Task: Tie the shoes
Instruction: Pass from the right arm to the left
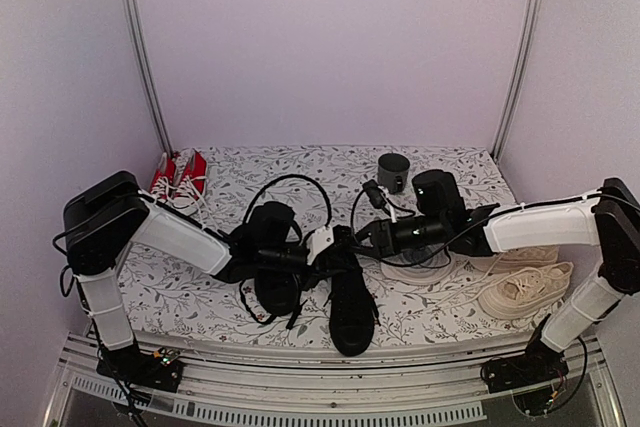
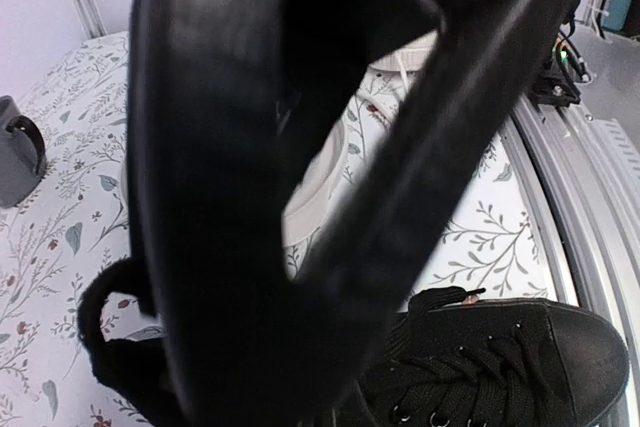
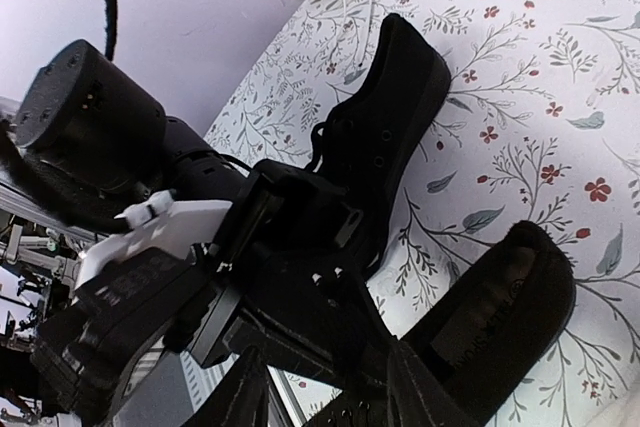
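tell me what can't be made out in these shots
- Left gripper: top view, jaws too dark and small to read; left wrist view, blurred black fingers fill the frame.
- Laces: black on black shoes, held or not unclear.
- Right gripper: its fingertips are cut off at the right wrist view's bottom edge.

Blurred left fingers point(image 2: 300, 177) hide most of the cream sneaker point(image 2: 330, 162)

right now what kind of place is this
Probably a lab test cell for robot trials, not a home: plain white walls with metal corner posts, a floral-cloth table, and two arms bolted to a rail working on black shoes.
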`<state>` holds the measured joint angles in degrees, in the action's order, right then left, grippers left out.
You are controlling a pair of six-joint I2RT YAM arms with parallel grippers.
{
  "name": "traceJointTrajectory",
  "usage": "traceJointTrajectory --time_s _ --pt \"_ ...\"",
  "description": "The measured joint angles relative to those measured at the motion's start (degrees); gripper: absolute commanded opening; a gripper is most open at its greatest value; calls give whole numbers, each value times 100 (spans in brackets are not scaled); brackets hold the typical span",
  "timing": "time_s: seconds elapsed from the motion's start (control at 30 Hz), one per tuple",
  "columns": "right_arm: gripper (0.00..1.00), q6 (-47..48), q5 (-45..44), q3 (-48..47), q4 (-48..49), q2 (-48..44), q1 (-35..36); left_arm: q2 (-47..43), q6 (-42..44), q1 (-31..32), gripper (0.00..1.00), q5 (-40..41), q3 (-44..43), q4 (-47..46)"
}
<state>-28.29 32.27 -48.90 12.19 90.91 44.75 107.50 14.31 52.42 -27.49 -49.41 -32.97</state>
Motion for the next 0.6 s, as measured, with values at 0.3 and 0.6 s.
traceJointTrajectory --time_s 0.3,0.6 --pt "39 345 358 398 -46 -94 -546 0 -46 0 0 92 140 -236" --pt "16 450 927 396 101 699 -544 0 -66 0 0 118 175 -339"
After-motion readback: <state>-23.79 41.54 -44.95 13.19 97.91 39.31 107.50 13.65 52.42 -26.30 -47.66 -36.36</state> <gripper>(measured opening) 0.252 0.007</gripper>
